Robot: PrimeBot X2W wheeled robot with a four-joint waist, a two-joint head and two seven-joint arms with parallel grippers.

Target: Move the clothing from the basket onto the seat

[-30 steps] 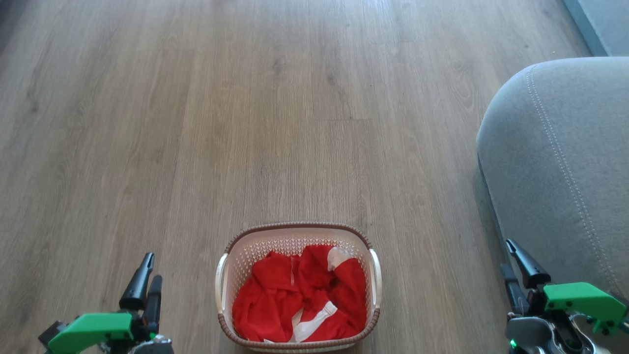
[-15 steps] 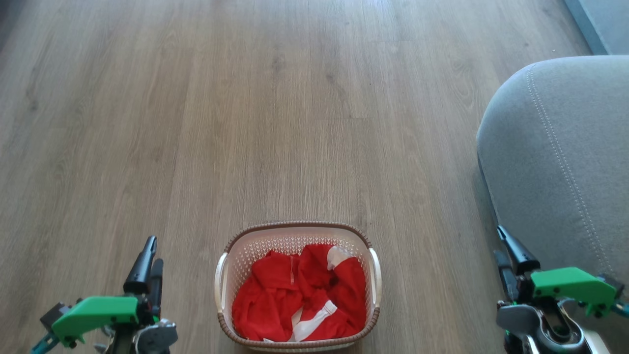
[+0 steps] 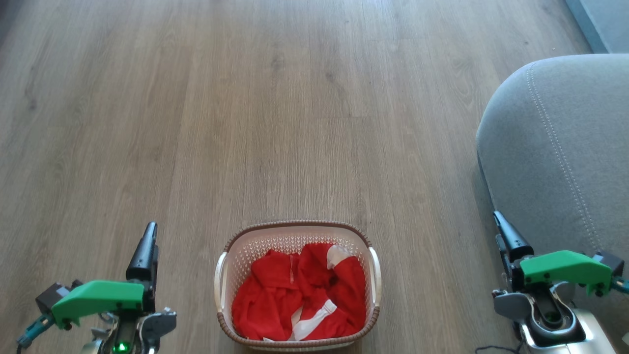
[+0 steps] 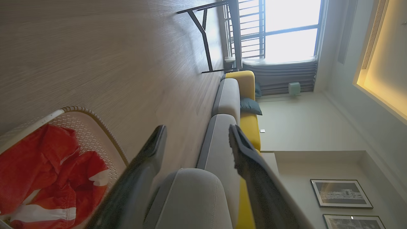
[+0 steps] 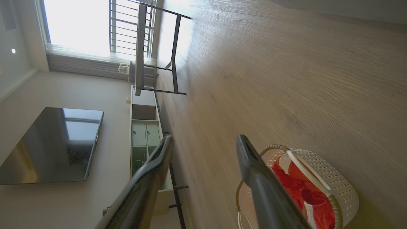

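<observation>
Basket: cream perforated plastic with a brown rim and white side handles. It stands upright on the wooden floor, between the two sets of fingers in the head view and apart from both.
Basket contents: the clothing, a crumpled red garment with white bands. It lies inside and leaves the far wall bare.
Left gripper: the fingers are spread wide with nothing between them, touching nothing. In its wrist view the basket lies beyond the finger on that view's left, and the grey seat shows through the gap.
Right gripper: the fingers are wide apart and empty. In its wrist view the basket sits behind the finger on that view's right, partly hidden by it.
Seat: a grey cushion with pale stitching, close beside the right fingers on their outer side and well apart from the left ones.
Count: one basket, one garment, one seat corner in the head view, two grippers with two fingers each.
</observation>
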